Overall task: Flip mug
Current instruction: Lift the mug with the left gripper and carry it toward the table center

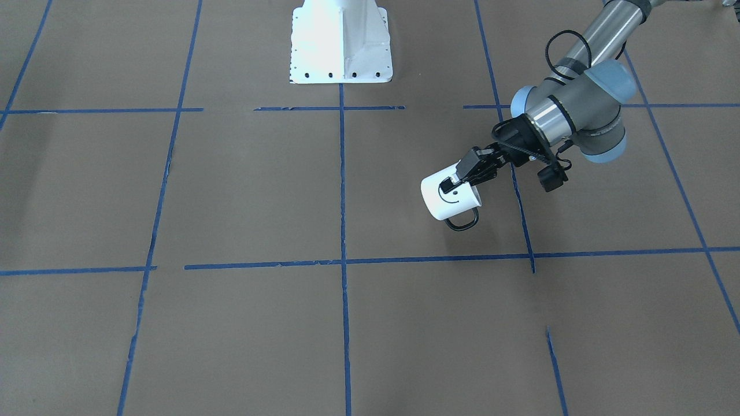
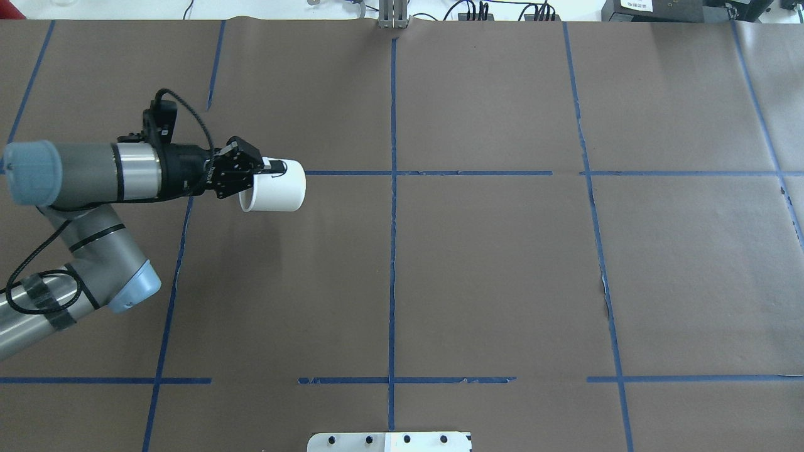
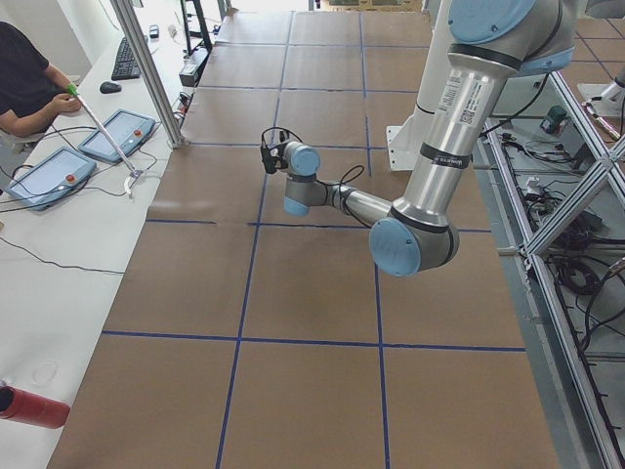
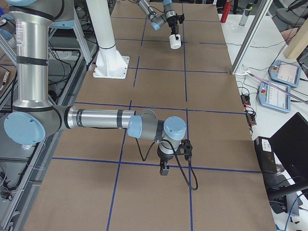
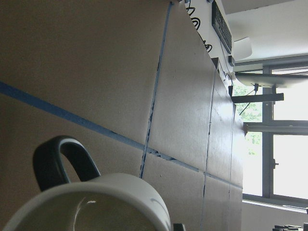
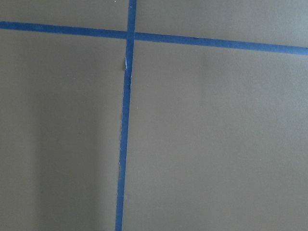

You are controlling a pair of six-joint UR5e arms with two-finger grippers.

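Overhead exterior view shows one mug (image 2: 276,188), white and glossy like enamel. It is tipped on its side over the robot's left half of the table (image 2: 502,282), at the end of a strip of blue tape (image 2: 427,172). Its open mouth faces the left gripper (image 2: 269,172) and its flat base points toward the table's middle. From the front, a black smiley face (image 1: 454,199) shows on the round wall and the black loop handle (image 1: 462,222) hangs below.

The left gripper's black fingers (image 1: 462,171) are nearly together, pinching the mug's wall at the rim, one lying along the outside over the face. The left wrist view shows the cream inside.

The right gripper (image 4: 164,168) hangs low over the table's other end, well apart; I cannot tell how its fingers stand. Brown paper covers the table, gridded with tape.
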